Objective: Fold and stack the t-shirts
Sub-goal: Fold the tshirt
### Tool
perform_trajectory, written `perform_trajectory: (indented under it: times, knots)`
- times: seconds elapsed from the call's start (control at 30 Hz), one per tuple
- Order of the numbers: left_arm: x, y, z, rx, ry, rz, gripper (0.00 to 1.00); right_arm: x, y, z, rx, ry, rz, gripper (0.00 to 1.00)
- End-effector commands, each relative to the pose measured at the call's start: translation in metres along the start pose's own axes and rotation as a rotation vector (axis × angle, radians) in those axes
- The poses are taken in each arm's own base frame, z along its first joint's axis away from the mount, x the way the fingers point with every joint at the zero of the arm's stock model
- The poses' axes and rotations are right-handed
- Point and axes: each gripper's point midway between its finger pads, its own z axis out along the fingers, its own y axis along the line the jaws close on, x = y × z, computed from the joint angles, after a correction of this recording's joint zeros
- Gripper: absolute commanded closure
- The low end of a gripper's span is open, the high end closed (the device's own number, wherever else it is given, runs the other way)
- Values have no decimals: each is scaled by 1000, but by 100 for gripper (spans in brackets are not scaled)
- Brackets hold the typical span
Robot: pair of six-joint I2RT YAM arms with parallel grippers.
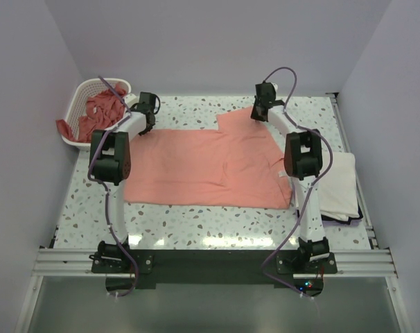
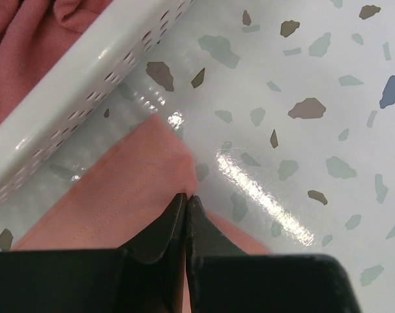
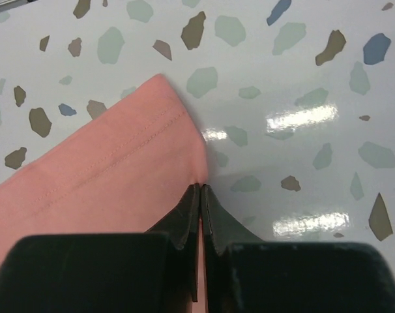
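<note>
A salmon-pink t-shirt (image 1: 210, 166) lies spread flat across the middle of the table. My left gripper (image 1: 143, 127) is at its far left corner, next to the basket. In the left wrist view that gripper (image 2: 186, 195) is shut on the hemmed pink edge (image 2: 119, 195). At the far right corner, my right gripper (image 1: 259, 114) holds the cloth too. The right wrist view shows this gripper (image 3: 202, 187) shut on the stitched corner (image 3: 119, 169). A folded white t-shirt (image 1: 338, 184) lies at the right side.
A white lattice basket (image 1: 80, 97) at the far left corner holds more pink t-shirts (image 1: 102, 111); its wall (image 2: 73, 85) runs close to my left gripper. Something dark (image 1: 350, 219) peeks out under the white t-shirt. Walls close the table on three sides.
</note>
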Motion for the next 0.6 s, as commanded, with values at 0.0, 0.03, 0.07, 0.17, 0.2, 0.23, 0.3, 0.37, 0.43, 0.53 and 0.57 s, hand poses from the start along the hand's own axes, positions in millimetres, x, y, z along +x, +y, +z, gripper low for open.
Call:
perform_trajectory:
  times: [0.0, 0.03, 0.07, 0.17, 0.2, 0.23, 0.3, 0.37, 0.43, 0.53, 0.57]
  knots:
    - [-17, -7, -16, 52, -13, -14, 100, -28, -26, -29, 42, -33, 22, 100]
    - [-17, -8, -16, 56, -12, -16, 100, -32, -30, -31, 42, -40, 29, 100]
    - [-21, -9, -19, 62, -17, -21, 100, -40, -29, -36, 32, -55, 36, 100]
    - [-26, -11, -24, 74, -26, -32, 100, -49, -31, -44, 18, -74, 47, 100]
    - [-28, -13, -25, 79, -31, -33, 100, -48, -30, -46, 6, -73, 44, 100]
    - [-29, -13, -25, 81, -33, -34, 100, -51, -29, -47, -2, -79, 47, 100]
    - [-33, -15, -28, 90, -39, -39, 100, -58, -24, -53, -25, -95, 50, 100]
    - [-39, -16, -31, 95, -49, -44, 100, -62, -24, -54, -31, -101, 55, 100]
    - [-41, -17, -33, 100, -55, -44, 100, -70, -25, -58, -37, -115, 60, 100]
    - [-44, -19, -33, 104, -60, -45, 100, -73, -28, -63, -42, -120, 69, 100]
    - [-44, -20, -34, 107, -62, -42, 100, -75, -28, -65, -49, -127, 74, 100]
